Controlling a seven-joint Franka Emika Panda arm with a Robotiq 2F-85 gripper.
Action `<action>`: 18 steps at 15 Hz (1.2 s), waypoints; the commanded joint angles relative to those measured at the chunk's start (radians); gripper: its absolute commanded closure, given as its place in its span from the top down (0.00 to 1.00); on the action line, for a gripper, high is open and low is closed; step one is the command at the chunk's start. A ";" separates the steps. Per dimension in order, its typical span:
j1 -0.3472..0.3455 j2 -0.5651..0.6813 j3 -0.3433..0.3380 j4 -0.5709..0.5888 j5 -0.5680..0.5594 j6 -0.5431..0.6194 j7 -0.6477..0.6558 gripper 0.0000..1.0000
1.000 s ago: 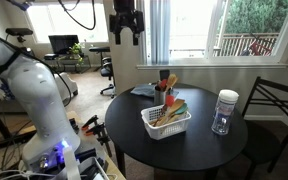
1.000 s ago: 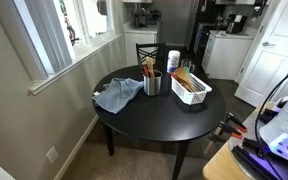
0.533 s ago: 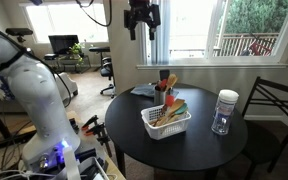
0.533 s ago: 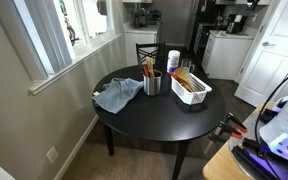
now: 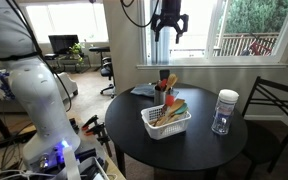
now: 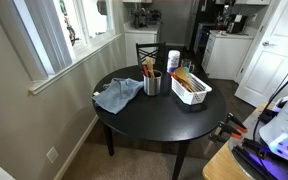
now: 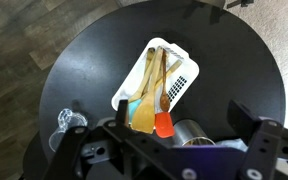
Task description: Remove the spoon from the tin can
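Note:
The tin can [image 6: 152, 85] stands on the round black table, next to the white basket, with the pale wooden spoon [image 6: 149, 68] upright in it among other utensils. Both also show in an exterior view, the can [image 5: 165, 98] and the spoon [image 5: 170, 82]. My gripper [image 5: 169, 22] hangs high above the table, roughly over the white basket, open and empty. In the wrist view the can [image 7: 189, 133] lies far below between the spread fingers of my gripper [image 7: 166, 148]. The spoon is hidden there.
A white slotted basket [image 5: 156, 128] [image 6: 197, 96] [image 7: 184, 80] holds wooden and coloured utensils. A clear glass jar [image 5: 224, 112] [image 6: 173, 62] [image 7: 68, 122] with a white lid stands nearby. A blue cloth [image 6: 117, 95] lies on the table [image 6: 154, 115]. A chair stands at it.
My gripper has moved sideways at the same height, from off the table's side to roughly above the white basket. Nothing on the table has moved.

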 commanded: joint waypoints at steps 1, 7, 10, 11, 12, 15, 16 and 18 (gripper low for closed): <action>-0.042 0.194 0.058 0.179 0.054 -0.089 -0.022 1.00; -0.085 0.430 0.169 0.338 0.068 -0.138 0.071 1.00; -0.096 0.422 0.196 0.304 0.030 -0.099 0.065 1.00; -0.097 0.435 0.198 0.316 0.029 -0.102 0.065 1.00; -0.098 0.438 0.198 0.324 0.029 -0.106 0.065 1.00; -0.103 0.438 0.197 0.337 0.030 -0.114 0.065 1.00; -0.104 0.438 0.197 0.337 0.030 -0.114 0.065 1.00; -0.096 0.419 0.200 0.285 0.008 -0.080 0.049 1.00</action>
